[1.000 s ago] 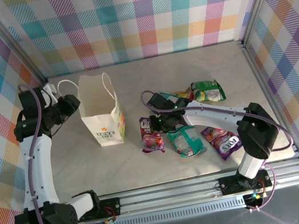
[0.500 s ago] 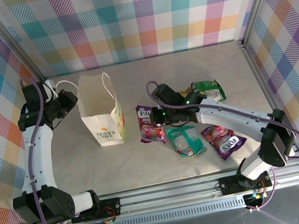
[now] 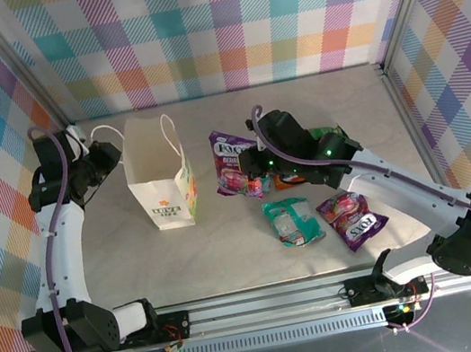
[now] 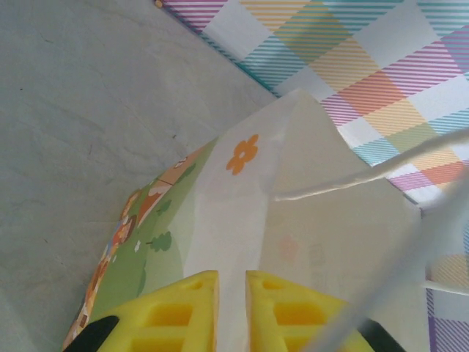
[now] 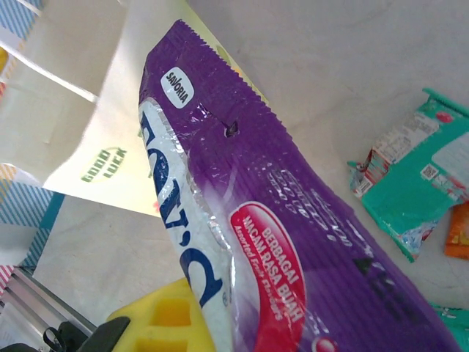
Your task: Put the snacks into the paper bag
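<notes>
The white paper bag (image 3: 159, 185) stands upright and open at the left of the table, its green cartoon print showing in the left wrist view (image 4: 146, 249). My left gripper (image 3: 112, 158) is at the bag's left rim, its yellow fingers (image 4: 183, 312) nearly together with nothing between them. My right gripper (image 3: 256, 165) is shut on a purple snack packet (image 3: 234, 160), held off the table just right of the bag. In the right wrist view the packet (image 5: 293, 220) covers most of the jaws, and the bag (image 5: 95, 147) lies behind it.
A teal packet (image 3: 292, 221) and a purple-pink packet (image 3: 350, 221) lie on the table in front of the right arm. A green packet (image 3: 331, 136) and an orange one (image 3: 284, 182) are partly under that arm. Checked walls and metal rails enclose the table.
My right arm has lifted the purple packet off the table and carried it back, level with the bag. My left gripper has closed at the bag's left rim.
</notes>
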Tool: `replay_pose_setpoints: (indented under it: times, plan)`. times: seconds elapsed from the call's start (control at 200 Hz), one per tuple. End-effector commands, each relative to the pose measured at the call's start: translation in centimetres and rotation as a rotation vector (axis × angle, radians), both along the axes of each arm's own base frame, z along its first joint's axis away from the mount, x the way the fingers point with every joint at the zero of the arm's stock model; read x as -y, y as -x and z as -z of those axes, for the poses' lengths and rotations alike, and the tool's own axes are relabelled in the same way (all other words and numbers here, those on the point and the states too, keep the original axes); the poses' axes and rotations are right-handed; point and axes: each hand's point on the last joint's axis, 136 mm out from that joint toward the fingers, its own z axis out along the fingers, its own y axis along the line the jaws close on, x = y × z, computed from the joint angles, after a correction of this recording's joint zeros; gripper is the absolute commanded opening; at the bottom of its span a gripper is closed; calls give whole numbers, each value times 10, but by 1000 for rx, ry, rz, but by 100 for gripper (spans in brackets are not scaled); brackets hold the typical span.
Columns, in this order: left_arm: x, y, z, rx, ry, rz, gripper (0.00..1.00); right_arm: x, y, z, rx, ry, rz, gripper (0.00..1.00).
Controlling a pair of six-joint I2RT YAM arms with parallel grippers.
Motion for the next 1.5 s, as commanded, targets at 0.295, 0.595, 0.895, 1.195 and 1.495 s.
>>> replay_pose_setpoints:
  times: [0.295, 0.595, 0.895, 1.195, 1.495]
  plan:
    - [-18, 3, -23, 76, -9, -94, 19, 3, 13, -89, 185, -153, -69, 0]
    - [-24, 3, -13, 38, 12, -106, 7, -13, 25, -138, 296, -241, -187, 0]
    - [-25, 9, -6, 27, 27, -109, 0, -42, 33, -170, 351, -341, -284, 0]
    - [-29, 15, 6, -1, 34, -124, 0, -71, 37, -192, 401, -415, -354, 0]
    - [-27, 17, -2, 16, 39, -118, 0, -103, 32, -201, 409, -487, -397, 0]
